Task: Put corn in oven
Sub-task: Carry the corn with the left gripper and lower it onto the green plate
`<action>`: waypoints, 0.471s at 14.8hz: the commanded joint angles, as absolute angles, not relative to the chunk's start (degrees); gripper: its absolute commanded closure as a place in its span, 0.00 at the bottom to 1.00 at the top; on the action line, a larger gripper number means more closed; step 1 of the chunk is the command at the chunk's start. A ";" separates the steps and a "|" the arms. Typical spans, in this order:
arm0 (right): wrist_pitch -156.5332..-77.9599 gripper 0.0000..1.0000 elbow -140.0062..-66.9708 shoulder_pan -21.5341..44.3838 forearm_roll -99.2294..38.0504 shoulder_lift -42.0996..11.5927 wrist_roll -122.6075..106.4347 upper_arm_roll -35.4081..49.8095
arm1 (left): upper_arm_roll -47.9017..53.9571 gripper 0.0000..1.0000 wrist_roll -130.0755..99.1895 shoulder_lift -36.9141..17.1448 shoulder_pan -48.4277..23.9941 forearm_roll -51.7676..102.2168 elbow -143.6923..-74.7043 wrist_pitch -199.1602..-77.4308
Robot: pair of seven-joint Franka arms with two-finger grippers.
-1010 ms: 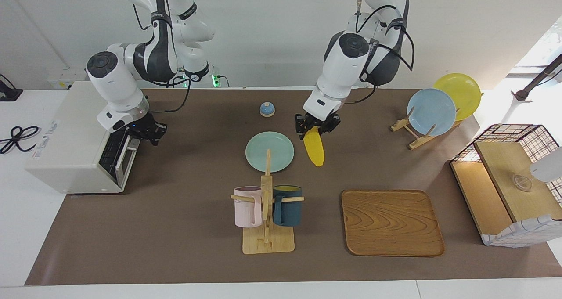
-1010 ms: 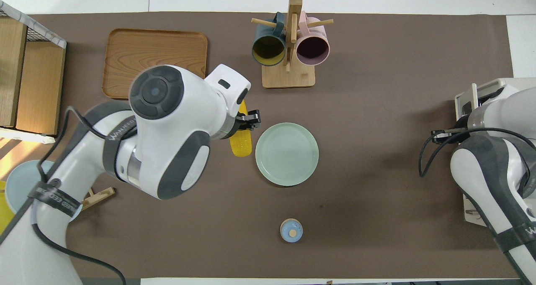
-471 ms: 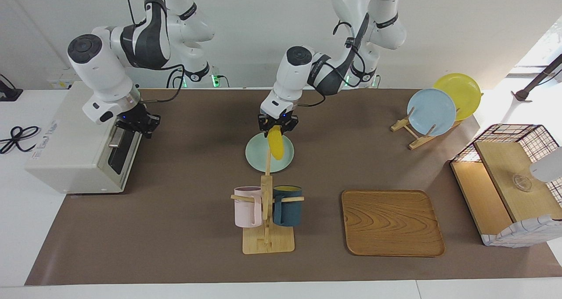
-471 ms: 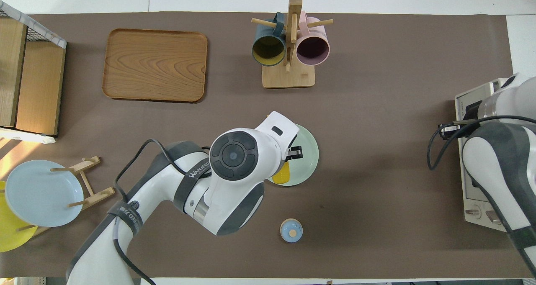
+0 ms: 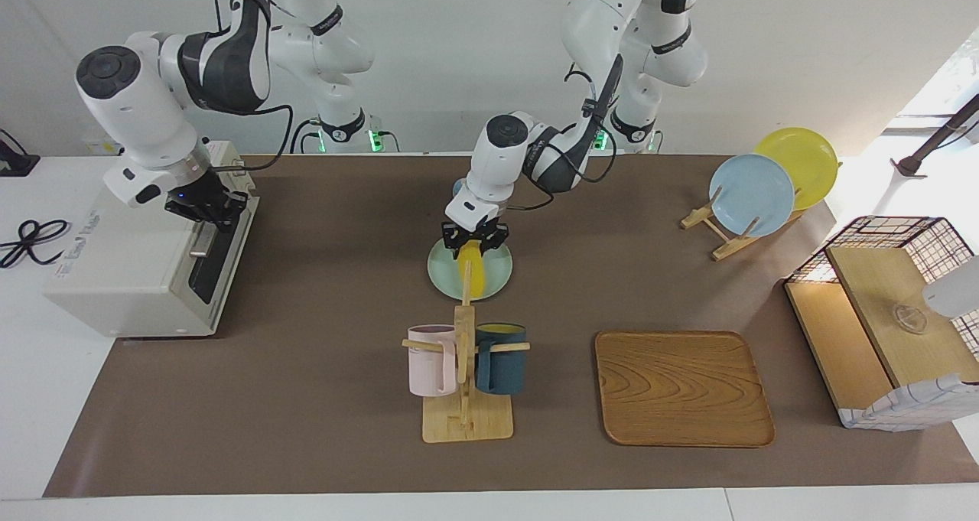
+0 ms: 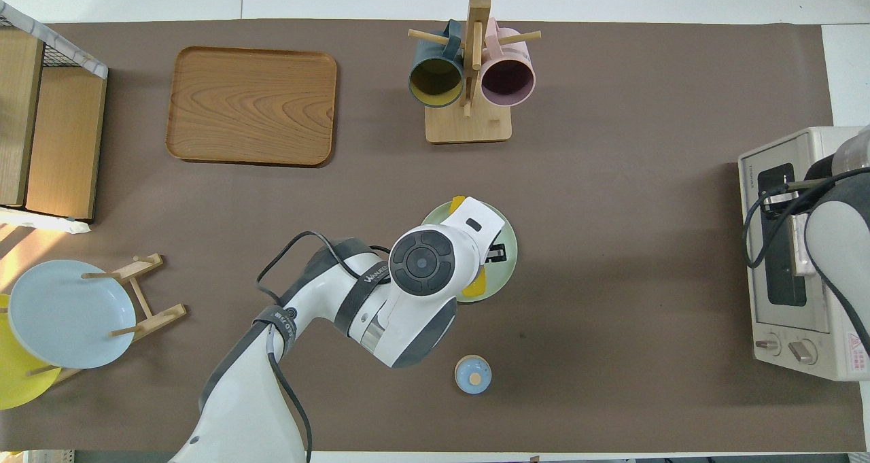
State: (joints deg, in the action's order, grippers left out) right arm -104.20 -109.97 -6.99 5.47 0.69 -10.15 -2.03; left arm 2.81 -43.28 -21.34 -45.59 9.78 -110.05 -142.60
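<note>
The yellow corn (image 5: pixel 475 275) hangs tilted from my left gripper (image 5: pixel 474 242), its lower end on or just above the pale green plate (image 5: pixel 499 276) at the table's middle. The left gripper is shut on the cob's upper end. In the overhead view the arm covers most of the corn (image 6: pixel 476 287), and yellow shows at both sides of the plate (image 6: pixel 508 259). The off-white oven (image 5: pixel 115 276) stands at the right arm's end, its glass door up. My right gripper (image 5: pixel 206 206) is at the door's top edge, just above the bar handle (image 5: pixel 200 239).
A mug rack (image 5: pixel 464 368) with a pink and a dark blue mug stands farther from the robots than the plate. A wooden tray (image 5: pixel 683 387), a plate rack (image 5: pixel 753 192) and a wire-framed wooden box (image 5: pixel 879 314) sit toward the left arm's end. A small blue bell (image 6: pixel 472 374) lies nearer the robots.
My left gripper carried the corn from the bare table to over the green plate and lowered it. My right gripper rose along the oven front, and the door swung from partly open to upright.
</note>
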 commanded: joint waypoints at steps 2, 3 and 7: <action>-103.62 1.00 -110.30 -9.22 7.73 0.79 -13.17 -1.67 | 1.67 0.43 -42.98 -21.01 -46.32 9.49 -110.13 -143.00; -104.41 1.00 -111.96 -10.36 7.73 1.49 -14.14 -1.58 | 1.58 0.00 -42.89 -20.92 -46.23 9.23 -110.13 -142.56; -109.42 1.00 -117.33 -10.72 6.95 3.16 -13.98 -1.49 | 1.49 0.00 -42.54 -19.08 -45.18 7.47 -110.04 -139.76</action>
State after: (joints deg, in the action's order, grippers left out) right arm -106.43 -113.10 -9.98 7.07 1.73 -13.09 -1.95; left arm 2.14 -42.97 -21.14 -45.51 8.55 -109.84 -142.25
